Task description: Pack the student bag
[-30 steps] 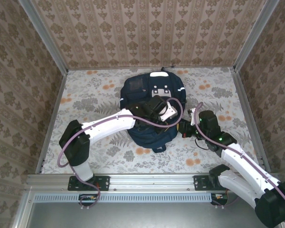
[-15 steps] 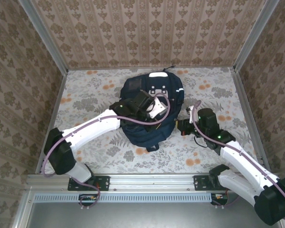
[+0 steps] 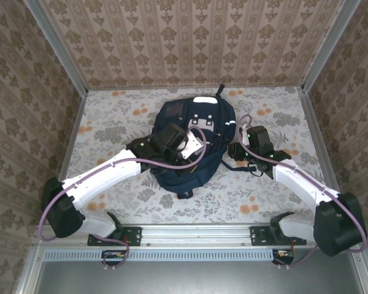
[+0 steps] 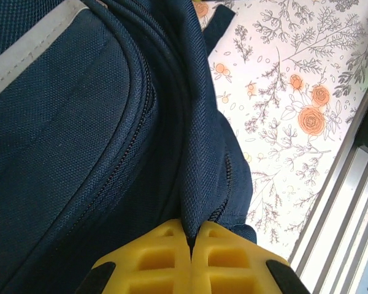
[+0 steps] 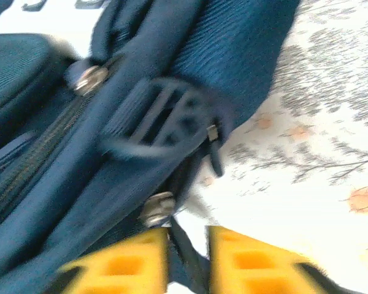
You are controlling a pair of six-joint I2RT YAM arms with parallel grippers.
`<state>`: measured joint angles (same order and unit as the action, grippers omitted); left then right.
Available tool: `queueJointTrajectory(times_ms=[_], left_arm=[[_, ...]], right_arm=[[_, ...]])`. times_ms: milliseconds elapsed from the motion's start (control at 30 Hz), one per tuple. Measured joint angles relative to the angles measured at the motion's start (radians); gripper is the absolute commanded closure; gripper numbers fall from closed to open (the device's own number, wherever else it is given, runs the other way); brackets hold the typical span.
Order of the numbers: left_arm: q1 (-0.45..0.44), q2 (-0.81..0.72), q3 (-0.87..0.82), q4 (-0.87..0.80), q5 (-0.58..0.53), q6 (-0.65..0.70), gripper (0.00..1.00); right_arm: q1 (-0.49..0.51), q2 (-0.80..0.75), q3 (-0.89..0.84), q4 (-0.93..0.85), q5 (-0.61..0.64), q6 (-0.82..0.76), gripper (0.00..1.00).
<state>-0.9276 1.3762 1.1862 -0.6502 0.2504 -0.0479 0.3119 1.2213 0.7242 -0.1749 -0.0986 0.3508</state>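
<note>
The student bag, a navy backpack with white patches, lies in the middle of the floral table. My left gripper rests on its front. In the left wrist view its yellow fingers are shut on a raised fold of the bag's fabric beside a zipper. My right gripper is at the bag's right edge. In the right wrist view, which is blurred, its fingers stand apart with a dark strap lying loose between them, below a metal zip slider and a black buckle.
Wallpapered walls close in the table on three sides. An aluminium rail runs along the near edge, and shows at the right in the left wrist view. Floral cloth lies bare to the left and right of the bag.
My left gripper has drawn back leftward with the bag fabric pinched, shifting the bag slightly. My right gripper has moved up along the bag's right side and its fingers have parted.
</note>
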Motion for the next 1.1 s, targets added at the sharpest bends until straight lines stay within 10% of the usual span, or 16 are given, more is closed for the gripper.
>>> queueJointTrajectory(times_ms=[133, 333, 533, 767, 1100], left_arm=[[-0.009, 0.052, 0.002, 0.011, 0.034, -0.005, 0.99], [-0.097, 0.167, 0.032, 0.061, 0.049, -0.015, 0.0], [0.04, 0.009, -0.048, 0.173, 0.035, -0.077, 0.0], [0.422, -0.405, -0.407, 0.483, -0.314, -0.085, 0.0], [0.814, -0.31, -0.797, 0.849, -0.41, 0.029, 0.0]], right_arm=[[-0.007, -0.031, 0.026, -0.009, 0.101, 0.006, 0.26], [-0.006, -0.188, 0.055, -0.047, 0.272, -0.034, 0.0], [-0.006, -0.274, 0.05, -0.015, 0.312, -0.084, 0.0], [-0.014, -0.342, -0.26, 0.406, 0.33, -0.246, 0.0], [-0.151, 0.048, -0.386, 0.757, 0.388, -0.295, 0.0]])
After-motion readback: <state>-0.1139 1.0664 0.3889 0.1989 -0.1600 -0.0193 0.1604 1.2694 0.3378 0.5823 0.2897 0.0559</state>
